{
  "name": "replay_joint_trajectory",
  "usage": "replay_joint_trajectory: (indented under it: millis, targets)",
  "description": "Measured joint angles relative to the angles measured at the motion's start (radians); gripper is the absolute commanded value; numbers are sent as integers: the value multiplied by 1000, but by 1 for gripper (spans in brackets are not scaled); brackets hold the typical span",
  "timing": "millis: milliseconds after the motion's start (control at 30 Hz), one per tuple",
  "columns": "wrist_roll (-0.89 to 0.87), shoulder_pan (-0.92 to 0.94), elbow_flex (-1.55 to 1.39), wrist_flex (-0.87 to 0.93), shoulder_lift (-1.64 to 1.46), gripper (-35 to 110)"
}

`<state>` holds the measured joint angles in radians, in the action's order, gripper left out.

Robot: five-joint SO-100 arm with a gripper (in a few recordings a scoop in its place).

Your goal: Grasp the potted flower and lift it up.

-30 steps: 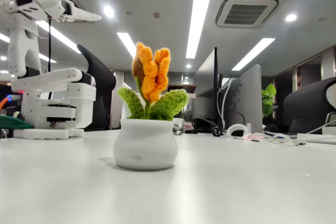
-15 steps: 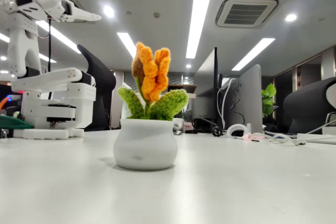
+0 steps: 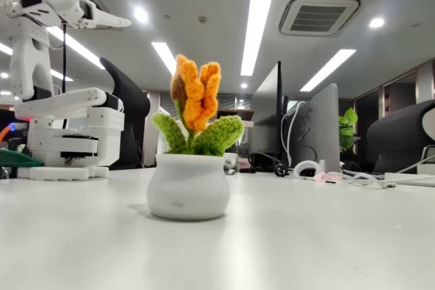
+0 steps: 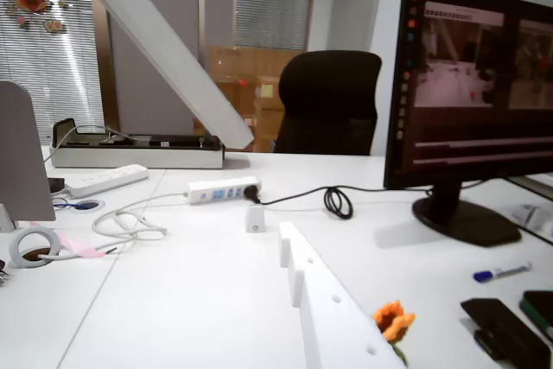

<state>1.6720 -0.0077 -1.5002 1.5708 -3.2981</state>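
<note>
Potted flower stands upright mid-table, jaws well above.

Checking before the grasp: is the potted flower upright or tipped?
Upright: the crocheted orange flower in its squat white pot sits flat on the white table.

Bare table lies on every side of the pot in the fixed view, with open air above its flower. The arm stands well off to the pot's left, while monitors and cables sit far behind to the right.
</note>
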Motion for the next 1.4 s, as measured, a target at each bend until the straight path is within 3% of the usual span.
replay_joint_trajectory:
  millis: [367,1400]
  targets:
    - [0,12,-8,0,0,48]
    - [-181,563,-227,17,278,48]
